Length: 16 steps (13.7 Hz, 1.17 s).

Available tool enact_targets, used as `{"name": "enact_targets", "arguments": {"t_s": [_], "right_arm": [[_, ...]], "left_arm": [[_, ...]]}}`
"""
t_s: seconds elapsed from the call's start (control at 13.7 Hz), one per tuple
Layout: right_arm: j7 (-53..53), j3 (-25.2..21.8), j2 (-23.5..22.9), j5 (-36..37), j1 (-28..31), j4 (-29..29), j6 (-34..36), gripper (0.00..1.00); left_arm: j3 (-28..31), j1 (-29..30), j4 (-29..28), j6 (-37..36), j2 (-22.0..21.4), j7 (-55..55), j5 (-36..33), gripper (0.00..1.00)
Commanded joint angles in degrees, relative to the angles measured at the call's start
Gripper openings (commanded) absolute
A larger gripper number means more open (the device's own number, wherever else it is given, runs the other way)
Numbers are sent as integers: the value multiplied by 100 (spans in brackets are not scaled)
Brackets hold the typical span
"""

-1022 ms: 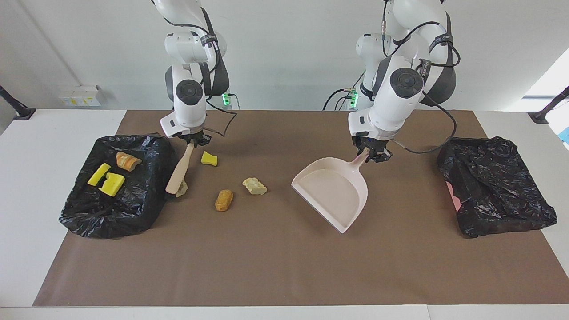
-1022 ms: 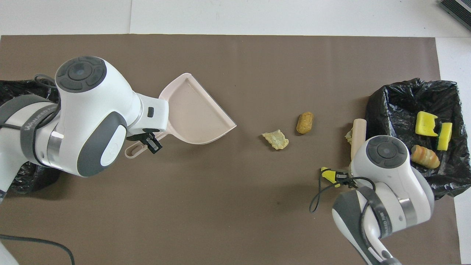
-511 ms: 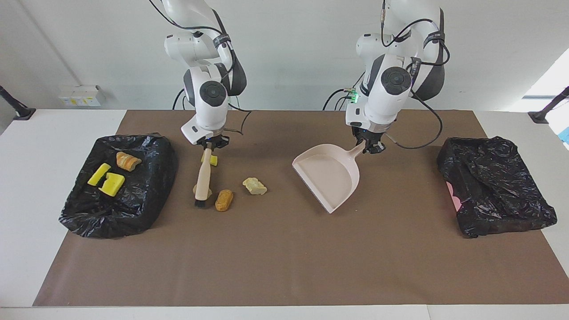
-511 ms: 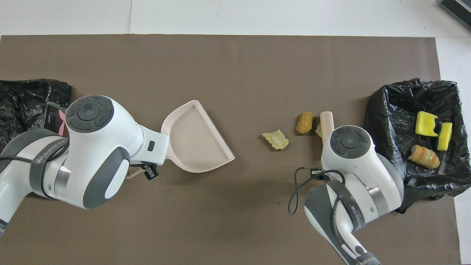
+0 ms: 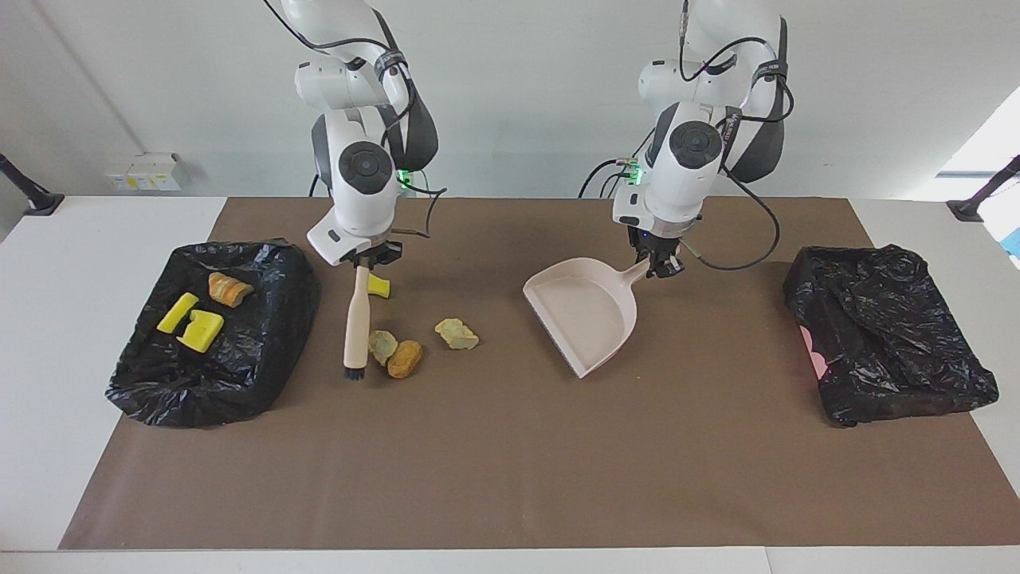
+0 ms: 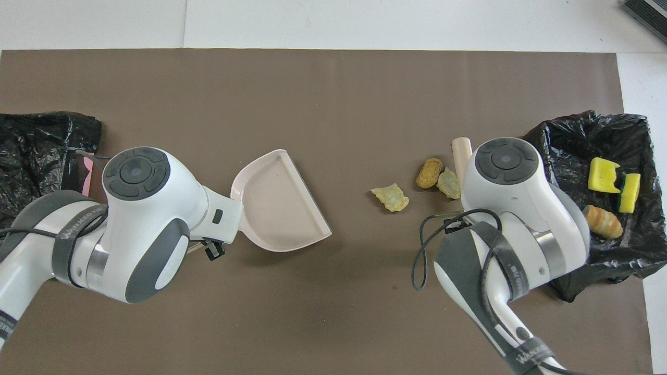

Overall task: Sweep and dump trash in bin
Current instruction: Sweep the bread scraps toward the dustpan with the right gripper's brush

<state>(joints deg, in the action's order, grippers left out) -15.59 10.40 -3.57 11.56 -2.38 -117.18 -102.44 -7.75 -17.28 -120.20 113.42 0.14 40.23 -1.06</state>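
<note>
My right gripper (image 5: 366, 261) is shut on the handle of the beige brush (image 5: 355, 319), whose black bristles touch the mat. A beige lump (image 5: 382, 344) lies against the bristles, touching an orange-brown piece (image 5: 405, 359). A pale piece (image 5: 457, 333) lies beside them, and a yellow chunk (image 5: 379, 285) sits by the brush handle. My left gripper (image 5: 660, 266) is shut on the handle of the pale pink dustpan (image 5: 586, 315), which is tilted with its lip on the mat. Two yellow chunks (image 5: 191, 321) and a bread piece (image 5: 229, 288) lie in the black-lined bin (image 5: 239, 367).
A second black-lined bin (image 5: 884, 335) stands at the left arm's end of the table, with something pink at its edge (image 5: 809, 351). A brown mat (image 5: 510, 462) covers the table. In the overhead view my right arm (image 6: 513, 208) hides its gripper and the yellow chunk.
My right gripper swung the brush away from the bin, pushing the beige lump against the orange-brown piece. My left gripper drew the dustpan closer to the robots and turned it.
</note>
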Motion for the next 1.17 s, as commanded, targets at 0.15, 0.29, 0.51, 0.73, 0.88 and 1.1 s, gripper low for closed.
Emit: {"name": "enact_targets", "arguments": {"t_s": [0.15, 0.29, 0.51, 0.73, 0.88, 1.1], "right_arm": [[829, 50, 156, 21, 230, -631, -698, 0], [926, 58, -72, -40, 160, -596, -917, 0], [909, 67, -362, -293, -226, -403, -1015, 0], [874, 67, -556, -610, -499, -262, -1024, 0], [865, 67, -609, -795, -692, -236, -1093, 0], [708, 67, -653, -1041, -1062, -235, -1304, 0]], "left_arm": [[63, -47, -241, 347, -164, 635, -105, 0], [63, -38, -276, 382, -137, 635, -97, 0], [63, -12, -346, 479, -128, 565, -79, 0], [63, -91, -364, 645, -32, 355, -70, 0], [63, -135, -355, 541, 4, 196, -70, 0], [63, -310, -329, 540, 38, -94, -70, 0]]}}
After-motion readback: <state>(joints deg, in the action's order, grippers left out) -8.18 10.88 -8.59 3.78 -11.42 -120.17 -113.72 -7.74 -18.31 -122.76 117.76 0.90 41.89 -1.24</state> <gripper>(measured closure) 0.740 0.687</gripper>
